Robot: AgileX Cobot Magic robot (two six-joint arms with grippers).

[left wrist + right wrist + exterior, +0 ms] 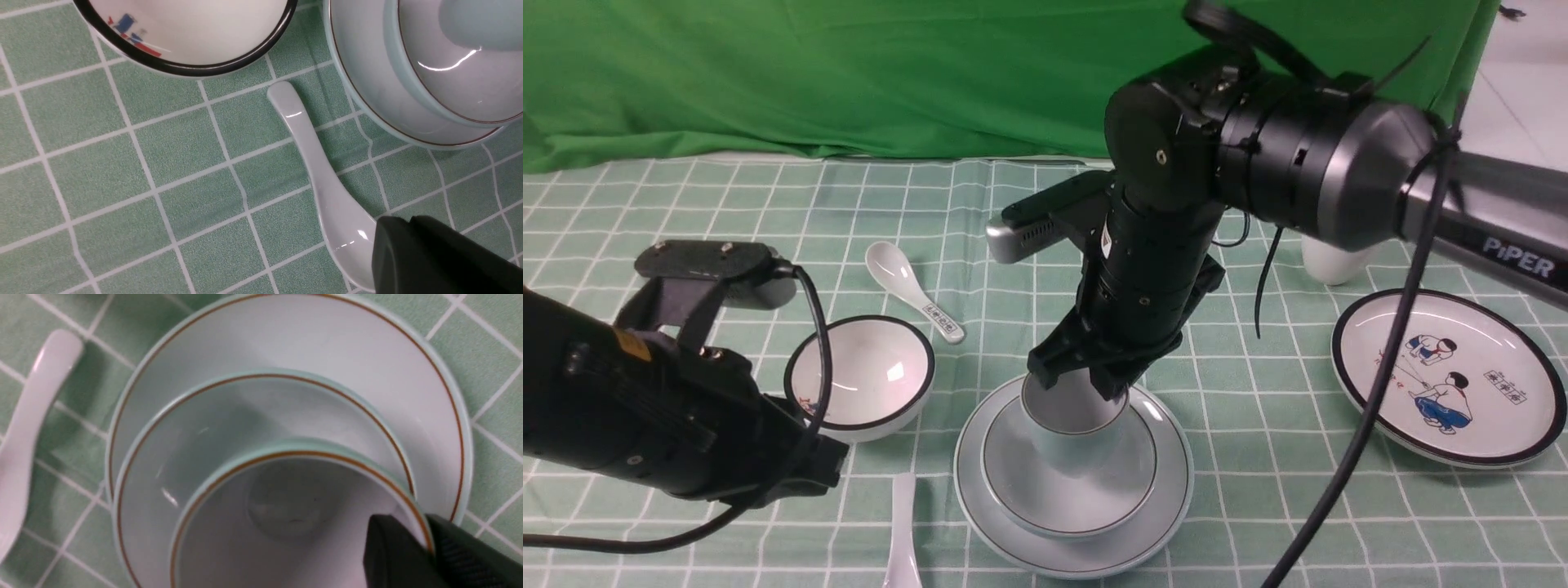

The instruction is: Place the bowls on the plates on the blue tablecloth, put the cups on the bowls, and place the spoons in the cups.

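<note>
The right end effector pinches the blue-grey cup by its rim, one finger inside, to seat it upright in the bowl on its plate. The left end effector, closed and empty, hovers over the plain spoon, likely next.

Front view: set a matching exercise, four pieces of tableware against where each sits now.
1. pale blue-grey cup
2. black-rimmed bowl
3. labelled spoon
4. cartoon plate

a. on the cloth, robot's far right
b. on the cloth beyond the black-rimmed bowl
c. in the blue-grey bowl, rim pinched by the right end effector
d. on the cloth, just left of the blue-grey plate

Pairs: 1-c, 2-d, 3-b, 4-a
</note>
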